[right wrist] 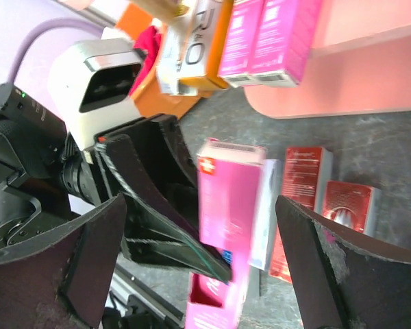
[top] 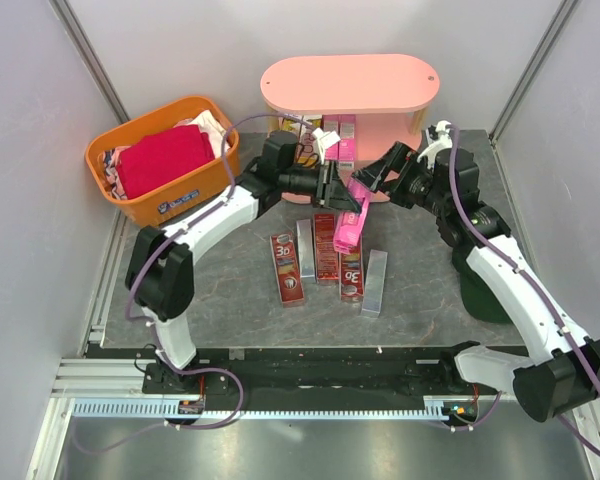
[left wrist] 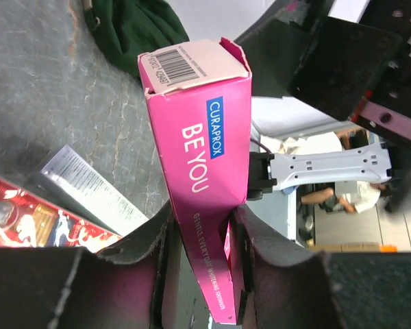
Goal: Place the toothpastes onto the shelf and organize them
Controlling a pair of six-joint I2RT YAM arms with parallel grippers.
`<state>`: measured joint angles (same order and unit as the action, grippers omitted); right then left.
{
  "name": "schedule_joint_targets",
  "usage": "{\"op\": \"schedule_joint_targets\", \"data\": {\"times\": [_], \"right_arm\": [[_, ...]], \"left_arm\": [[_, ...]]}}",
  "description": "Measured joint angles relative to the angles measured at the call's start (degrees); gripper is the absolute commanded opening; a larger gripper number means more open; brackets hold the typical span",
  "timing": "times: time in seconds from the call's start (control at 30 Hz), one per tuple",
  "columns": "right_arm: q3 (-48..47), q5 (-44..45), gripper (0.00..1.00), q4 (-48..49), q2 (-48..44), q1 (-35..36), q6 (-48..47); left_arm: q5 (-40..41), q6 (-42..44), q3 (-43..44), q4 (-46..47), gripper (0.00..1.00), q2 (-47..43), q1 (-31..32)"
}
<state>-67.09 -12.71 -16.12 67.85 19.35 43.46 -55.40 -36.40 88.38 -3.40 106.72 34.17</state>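
My left gripper (top: 340, 192) is shut on a bright pink toothpaste carton (top: 349, 226), holding it tilted above the table in front of the pink shelf (top: 350, 82). In the left wrist view the carton (left wrist: 198, 123) sits clamped between the jaws (left wrist: 202, 223). My right gripper (top: 372, 178) is open and faces the left gripper; in its wrist view the jaws (right wrist: 200, 205) stand wide on both sides of the pink carton (right wrist: 231, 195) without touching it. Several cartons stand on the shelf's middle tier (top: 325, 140). Dark red (top: 286, 266) and silver-grey (top: 374, 282) cartons lie on the table.
An orange basket (top: 130, 200) holding a red cloth (top: 165, 158) stands at the back left. A dark green object (top: 485, 292) sits by the right arm. The enclosure walls close in the table on three sides.
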Motion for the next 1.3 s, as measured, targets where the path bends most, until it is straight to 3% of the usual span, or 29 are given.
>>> {"op": "schedule_joint_targets", "data": {"times": [0.27,0.53,0.73,0.93,1.17,1.3], "right_arm": [[3.54,-2.38,0.98,4.33,-0.92,2.21,1.09],[10.14,-2.93,0.98,12.66,-0.52,11.45,3.50],[12.87,-3.39,0.98,21.05,3.76,18.32,5.38],[15.89,-3.98,0.95,28.35,7.67,19.32,8.61],[17.59,-4.98,0.89,39.19,8.50,19.32,12.46],[17.59,-5.42,0.65,44.06,8.52,19.32,14.40]], "left_arm": [[1.49,-9.46,-16.65,18.03,0.23,-10.38,-7.80],[6.91,-32.09,-36.85,49.72,0.22,-14.10,-16.94],[10.99,-44.04,-43.34,66.97,0.21,-13.29,-18.69],[12.87,-49.46,-44.52,73.96,0.21,-13.09,-19.06],[13.11,-51.43,-44.52,75.93,0.21,-12.50,-19.06],[13.14,-51.87,-44.52,76.26,0.21,-12.24,-19.06]]}}
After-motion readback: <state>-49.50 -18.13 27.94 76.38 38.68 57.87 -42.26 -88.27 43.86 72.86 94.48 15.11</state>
